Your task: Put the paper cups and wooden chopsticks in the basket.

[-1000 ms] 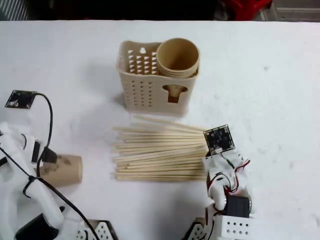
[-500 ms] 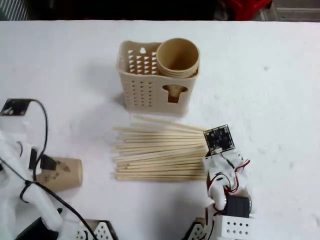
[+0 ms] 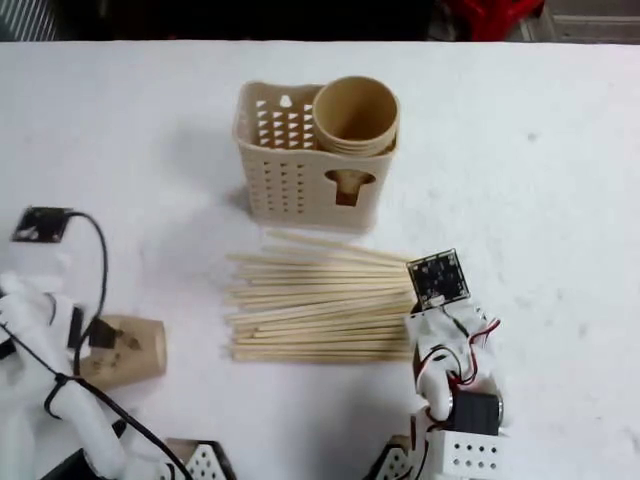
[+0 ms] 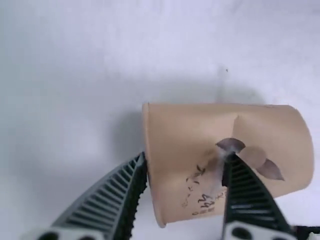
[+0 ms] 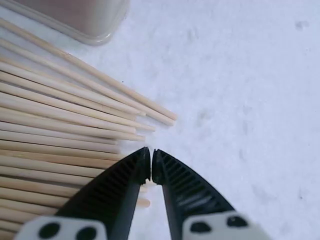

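The left claw [image 4: 184, 162] is open over a paper cup [image 4: 200, 130]. One finger [image 4: 125, 185] meets the rim at the mouth. The other finger [image 4: 242, 187] lies across the printed side wall. The paper cup lies on its side on the white table [image 3: 540, 180], nearer than the basket [image 3: 290, 185] and well off to its left.

The right claw [image 5: 151, 165] is clenched on nothing, its fingertips almost touching. It hangs nearer than the basket and slightly to its right, just above the right-hand ends of the wooden chopsticks [image 3: 320, 305].

The wooden chopsticks lie flat in a loose bundle on the table, between the right claw and the basket. They run parallel to the front wall of the basket. The rows nearest the basket fan out at a slight angle. The bundle is close to the basket but apart from it.

The basket stands upright, farther back than both claws. It is beige, with perforated walls and a handle cut-out in the front wall.

A stack of cups [image 3: 356, 115] stands mouth up in the right-hand part of the basket, and its rims rise above the basket wall.
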`<move>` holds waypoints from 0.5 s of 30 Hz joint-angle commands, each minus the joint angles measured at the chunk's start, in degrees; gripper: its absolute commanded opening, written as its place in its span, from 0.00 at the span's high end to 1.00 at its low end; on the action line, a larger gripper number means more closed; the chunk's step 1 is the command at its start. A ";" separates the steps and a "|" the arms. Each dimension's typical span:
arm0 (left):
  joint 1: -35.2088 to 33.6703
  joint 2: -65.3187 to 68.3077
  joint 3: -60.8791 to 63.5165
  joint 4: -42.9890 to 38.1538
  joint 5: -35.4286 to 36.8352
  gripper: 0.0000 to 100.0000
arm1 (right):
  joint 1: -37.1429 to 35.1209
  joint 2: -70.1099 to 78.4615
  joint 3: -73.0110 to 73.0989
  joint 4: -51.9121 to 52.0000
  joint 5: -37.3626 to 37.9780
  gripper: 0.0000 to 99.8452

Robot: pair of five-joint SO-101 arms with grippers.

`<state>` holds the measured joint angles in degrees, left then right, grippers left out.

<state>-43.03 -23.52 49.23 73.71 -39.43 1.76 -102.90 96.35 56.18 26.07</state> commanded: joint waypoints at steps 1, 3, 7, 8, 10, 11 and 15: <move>9.10 0.75 1.23 7.47 0.00 0.74 | 0.40 -0.31 0.44 0.40 0.35 0.98; 11.12 0.75 -2.46 10.37 1.93 0.74 | 0.40 -0.31 0.44 0.40 0.35 0.98; 16.31 0.75 -11.78 16.35 4.92 0.74 | 0.40 -0.31 0.44 0.40 0.35 0.98; 18.07 0.75 -13.89 17.93 5.89 0.74 | 0.40 -0.31 0.44 0.40 0.35 0.98; 22.20 0.75 -17.76 20.66 8.18 0.74 | 0.40 -0.31 0.44 0.40 0.35 0.98; 24.66 0.75 -19.43 22.07 9.49 0.74 | 0.40 -0.31 0.44 0.40 0.35 0.98; 35.12 0.75 -25.49 26.29 15.74 0.74 | 0.40 -0.31 0.44 0.40 0.35 0.98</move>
<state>-17.63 -22.02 30.68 96.13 -29.32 1.67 -102.90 96.35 56.18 26.07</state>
